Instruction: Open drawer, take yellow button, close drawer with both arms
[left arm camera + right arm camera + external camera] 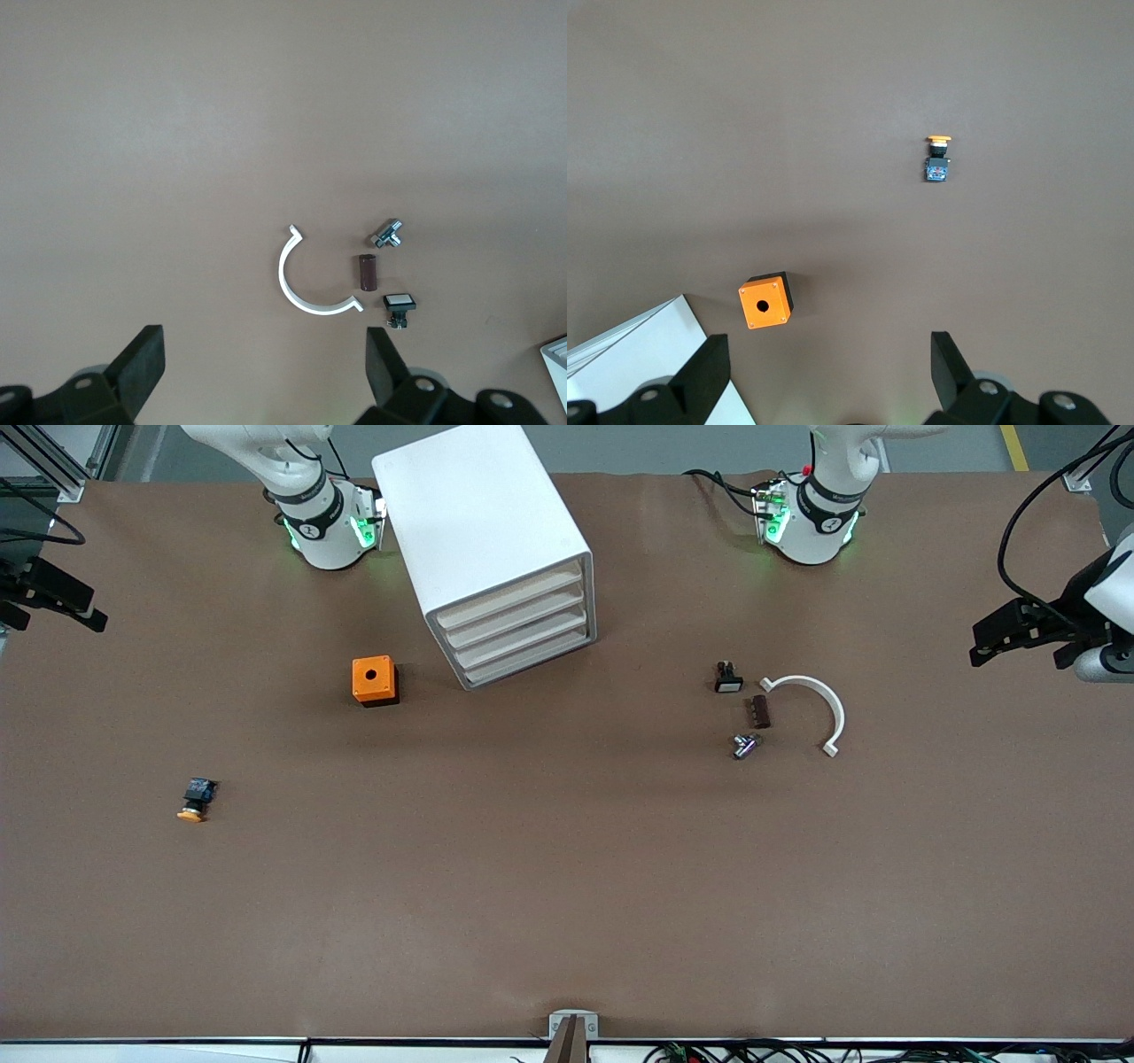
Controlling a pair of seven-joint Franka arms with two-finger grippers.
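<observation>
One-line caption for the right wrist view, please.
Open right gripper above brown table; orange box beside white cabinet, button lying apart.

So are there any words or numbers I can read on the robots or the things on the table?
None can be read.
Black bands on the arm bases: small white marks, too small to read.
White cabinet: blank.
Orange box: no writing, just a black hole.
Button, black switch, white curved piece: no writing visible.
</observation>
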